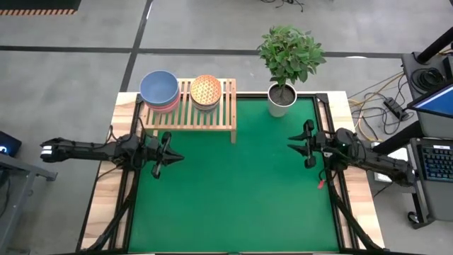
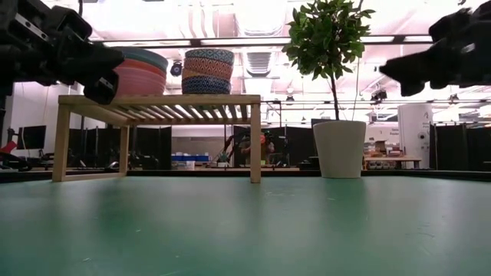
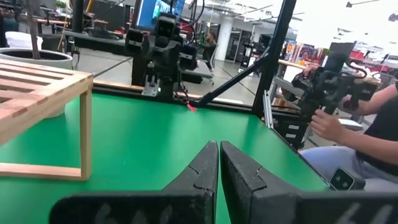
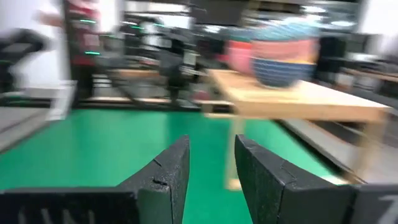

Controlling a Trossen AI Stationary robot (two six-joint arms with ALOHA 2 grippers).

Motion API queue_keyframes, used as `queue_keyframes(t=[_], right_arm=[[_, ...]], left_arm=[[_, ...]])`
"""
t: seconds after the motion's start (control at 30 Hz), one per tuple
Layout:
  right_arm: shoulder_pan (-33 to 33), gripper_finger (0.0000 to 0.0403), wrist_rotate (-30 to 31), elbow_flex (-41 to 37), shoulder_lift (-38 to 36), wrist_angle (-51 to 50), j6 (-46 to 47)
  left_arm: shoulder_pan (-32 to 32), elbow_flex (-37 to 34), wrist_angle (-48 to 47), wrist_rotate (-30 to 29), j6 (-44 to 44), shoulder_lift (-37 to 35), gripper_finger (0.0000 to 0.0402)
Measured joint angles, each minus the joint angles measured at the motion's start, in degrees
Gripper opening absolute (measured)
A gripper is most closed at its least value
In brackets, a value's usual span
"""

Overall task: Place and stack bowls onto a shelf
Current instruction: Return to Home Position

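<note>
The left gripper [image 1: 174, 156] is held with its fingers pressed almost together, nothing between them, over the left side of the green table [image 1: 233, 198], just nearer than the shelf [image 1: 187, 115]. The right gripper [image 1: 296, 145] is held with its fingers a little apart, also empty, over the right side, near the white plant pot [image 1: 282, 101].

The task is judged all but finished: every bowl in view is carried by the shelf at the far left, and none is seen on the table. Only the parking of the arms appears to be left.

Two stacks are counted on one shelf: the left stack [image 1: 159, 88], topped by a slate-blue bowl, and the right stack [image 1: 206, 91], topped by a patterned bowl, orange inside. The bowls within each stack cannot be counted surely. One potted plant is seen.
</note>
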Motion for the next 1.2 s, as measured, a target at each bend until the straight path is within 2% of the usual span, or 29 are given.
queue_keyframes(t=[0.13, 0.2, 0.37, 0.57, 0.77, 1.0, 1.2], right_arm=[[6.94, 0.0122, 21.48, 0.04, -0.02, -2.58, 1.1], [9.93, 0.0125, 27.24, -0.02, -0.02, -1.73, 0.07], [14.4, 0.013, 27.36, -0.02, -0.02, -1.8, -7.42], [17.31, 0.0124, 27.42, -0.04, -0.02, -1.83, -9.22], [16.89, 0.0117, 27.36, -0.04, -0.02, -1.89, -9.22], [12.7, 0.012, 26.01, -0.07, -0.04, -2.05, -4.83], [13.51, 0.0127, 25.86, -0.07, -0.04, -2.09, -10.28]], left_arm=[[0.0, 0.02, -0.03, 0.0, -0.01, 0.31, 0.0], [-0.01, 0.02, 0.0, 0.0, -0.02, 0.32, 0.0], [0.0, 0.02, 0.26, 0.0, 0.0, 0.41, 0.0], [0.0, 0.02, 0.11, 0.02, 0.0, 0.52, 0.0], [0.0, 0.02, 0.21, 0.02, 0.0, 0.61, 0.0], [0.0, 0.02, 0.2, 0.0, 0.0, 0.63, 0.0], [-0.02, 0.02, 0.2, 0.01, 0.0, 0.63, 0.0]])
